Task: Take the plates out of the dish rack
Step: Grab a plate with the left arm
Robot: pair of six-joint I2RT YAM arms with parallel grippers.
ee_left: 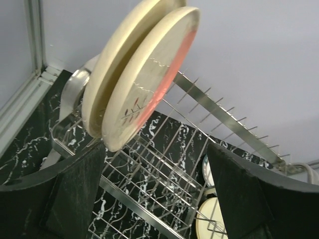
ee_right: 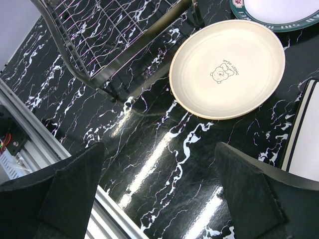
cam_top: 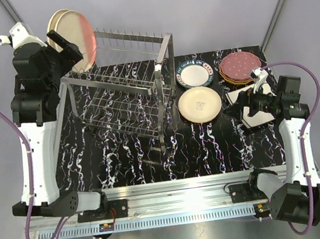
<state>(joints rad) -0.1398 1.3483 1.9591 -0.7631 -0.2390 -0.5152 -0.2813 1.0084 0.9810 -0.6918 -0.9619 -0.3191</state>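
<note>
My left arm (cam_top: 36, 141) is reared up tall at the far left corner, its wrist bent over towards the left end of the dish rack (cam_top: 121, 95). The left gripper (ee_left: 157, 149) is spread wide. In the left wrist view its two dark fingers (ee_left: 75, 189) sit low on either side of the picture. The two cream round plates (ee_left: 149, 79) stand on edge in the rack's top tier, side by side and leaning. They are just above and ahead of the gripper, and their lower rims come down close to the left-hand finger. I cannot tell whether that finger touches them. The nearer plate has an orange-pink blush along one side.

My right arm (cam_top: 295, 137) is folded low over the right side of the desk (cam_top: 130, 159). The right gripper (ee_right: 159, 149) is spread and pinches nothing. It hovers over bare black marble, with a square cream plate (ee_right: 304, 144) with a dark edge just to its right. A round cream plate (ee_right: 227, 69) with a small bear print lies flat ahead of it. Beyond that is a white plate (cam_top: 194, 72) with a dark patterned rim, and a maroon plate (cam_top: 240, 65) tops a short stack near the far right corner.
</note>
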